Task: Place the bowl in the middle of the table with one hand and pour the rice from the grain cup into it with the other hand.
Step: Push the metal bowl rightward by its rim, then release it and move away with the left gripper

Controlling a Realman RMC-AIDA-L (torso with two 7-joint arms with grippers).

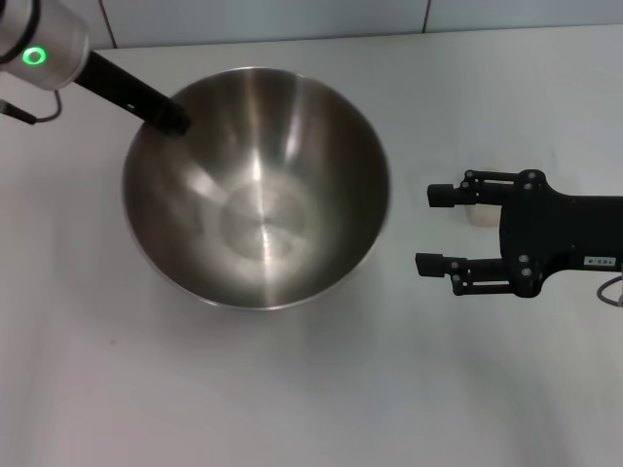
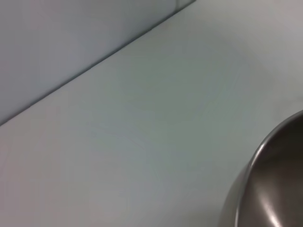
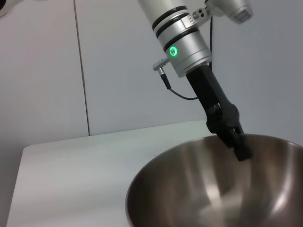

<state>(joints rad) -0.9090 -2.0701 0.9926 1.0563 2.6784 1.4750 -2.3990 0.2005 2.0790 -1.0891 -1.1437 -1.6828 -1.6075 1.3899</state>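
The bowl is a large shiny steel bowl left of the table's middle, and it looks empty. My left gripper is shut on its far left rim. The right wrist view shows that grip on the bowl. The left wrist view shows only a part of the bowl's wall. My right gripper is open and empty, to the right of the bowl and pointing at it. The grain cup shows as a small pale shape with rice in it, partly hidden behind the right gripper's far finger.
A grey wall runs along the table's far edge. A cable hangs from my left wrist. White tabletop lies in front of the bowl and between the bowl and the right gripper.
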